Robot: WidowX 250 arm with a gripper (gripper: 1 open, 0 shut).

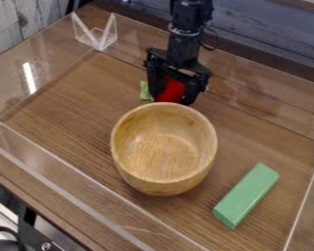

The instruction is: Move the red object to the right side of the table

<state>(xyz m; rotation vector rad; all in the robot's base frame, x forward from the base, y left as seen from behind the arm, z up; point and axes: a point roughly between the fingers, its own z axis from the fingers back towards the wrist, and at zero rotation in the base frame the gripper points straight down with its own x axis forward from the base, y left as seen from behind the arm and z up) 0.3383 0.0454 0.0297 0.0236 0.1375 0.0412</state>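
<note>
Behind the wooden bowl (164,147), toward the far side of the table (68,118), the single camera view shows the black gripper (175,92) pointing straight down from its arm, low over the surface. Jaws have closed in, one finger on each side of the red object (175,90), which sits between them; whether the fingers touch it or clamp it cannot be told at this resolution, and nothing shows it lifted. Red object rests on the wood just beyond the bowl's far rim, close to it but apart from it. A green leafy bit (146,90) shows at the object's left side, poking out past the left finger. Bowl itself is upright, light wood, sitting near the middle of the tabletop, nothing visible inside it. Green rectangular block (246,195) lies flat to the front right of the bowl, near it but not touching, its long axis running diagonally toward the right wall. Clear acrylic walls (28,74) edge the table; a small clear V-shaped stand (94,31) sits well behind and to the left of the bowl, near the far left corner. Tabletop is brown wood grain, with glare on the acrylic at the left of the bowl.
</note>
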